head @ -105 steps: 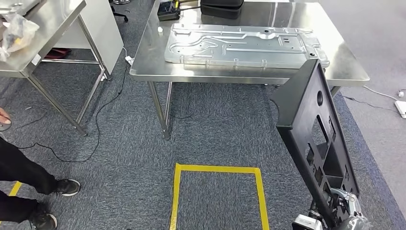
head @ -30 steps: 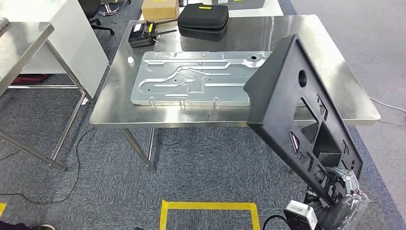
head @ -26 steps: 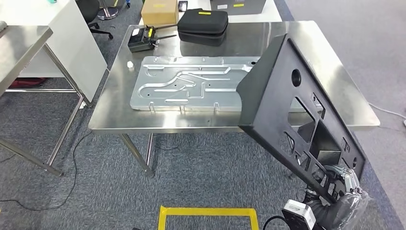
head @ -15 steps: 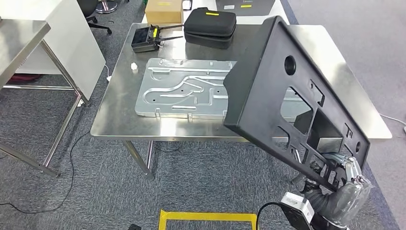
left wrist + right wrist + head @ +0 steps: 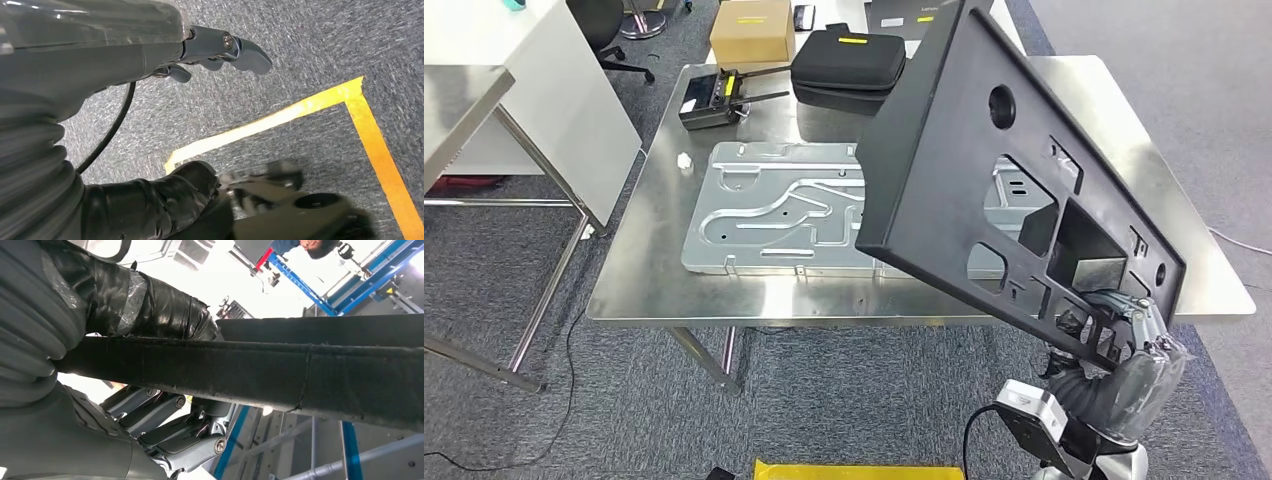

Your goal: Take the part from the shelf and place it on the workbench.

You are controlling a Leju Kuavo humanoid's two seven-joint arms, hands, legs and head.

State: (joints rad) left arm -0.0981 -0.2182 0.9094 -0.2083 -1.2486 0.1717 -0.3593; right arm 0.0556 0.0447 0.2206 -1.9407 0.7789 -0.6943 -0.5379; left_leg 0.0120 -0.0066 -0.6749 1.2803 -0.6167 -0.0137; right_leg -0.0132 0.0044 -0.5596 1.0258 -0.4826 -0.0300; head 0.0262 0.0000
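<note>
The right hand (image 5: 1124,335) grips the lower end of the black plastic panel (image 5: 984,170), a large flat part with a round hole and several rectangular cut-outs. In the right wrist view its fingers (image 5: 165,415) curl under the panel's thick edge while the taped thumb (image 5: 145,300) presses from the other side, so the edge is clamped between them. From the hand the panel rises tilted, up and away toward the robot's left, and hangs over the near right part of the steel workbench (image 5: 1124,130) without resting on it.

Beyond the hand, partly hidden behind the panel, a pressed sheet-metal plate (image 5: 774,205) lies flat on the workbench. Farther out, near the far edge, sit a black zip case (image 5: 844,60) and, to its left, a black handheld device with antennas (image 5: 709,100). A cardboard box (image 5: 749,30) stands past them.

The left hand (image 5: 220,47) hangs low over grey carpet (image 5: 310,45) with yellow floor tape (image 5: 370,145) beneath it; its fingers are extended, holding nothing.
</note>
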